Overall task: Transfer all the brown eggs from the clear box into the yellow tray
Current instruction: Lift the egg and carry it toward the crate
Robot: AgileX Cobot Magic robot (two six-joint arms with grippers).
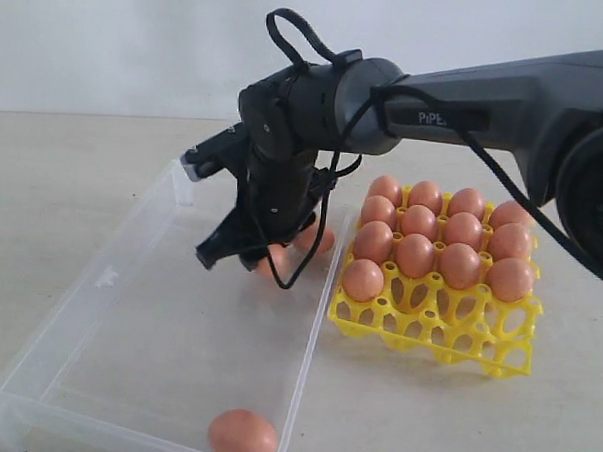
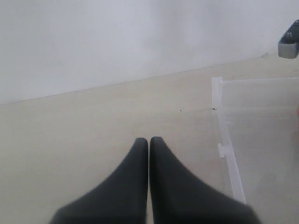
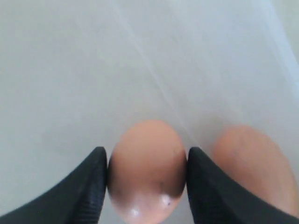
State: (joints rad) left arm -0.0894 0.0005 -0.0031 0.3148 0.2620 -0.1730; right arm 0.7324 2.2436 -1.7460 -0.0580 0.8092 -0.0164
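Note:
The clear box (image 1: 109,278) lies on the left of the table. My right gripper (image 1: 252,254) reaches across into its far end and is shut on a brown egg (image 3: 147,168), with a finger pressing each side. That egg (image 1: 277,261) sits low near the box floor. A second brown egg (image 3: 254,163) lies right beside it (image 1: 319,237). A third egg (image 1: 242,436) rests at the box's near end. The yellow tray (image 1: 447,322) on the right holds several brown eggs (image 1: 416,253). My left gripper (image 2: 149,140) is shut on nothing, above the bare table beside a box corner (image 2: 219,116).
The right arm's dark body (image 1: 457,108) and its looping cable (image 1: 310,256) hang over the box's far end and the tray's back edge. The box's long wall (image 1: 311,357) runs close to the tray. A pale wall stands behind the table.

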